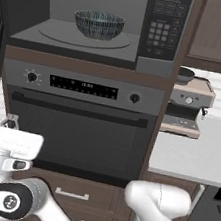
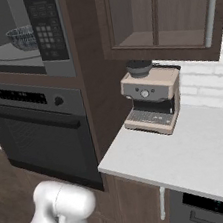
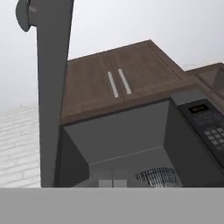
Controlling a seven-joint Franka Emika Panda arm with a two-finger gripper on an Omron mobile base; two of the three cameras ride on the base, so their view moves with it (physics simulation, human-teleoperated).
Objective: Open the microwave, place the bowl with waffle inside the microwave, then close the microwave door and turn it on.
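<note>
The bowl (image 1: 98, 24) is sitting on the turntable inside the microwave (image 1: 159, 62); the door (image 3: 53, 92), at nine o'clock, is standing open, so the closed, empty claw can push it.

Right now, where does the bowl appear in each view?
Left base view: bowl top centre, on the turntable.
Right base view: top left, partly cut off by the keypad panel.
Hand view: its rim shows at bottom centre-right.
Shared landmark: the keypad panel.
</note>
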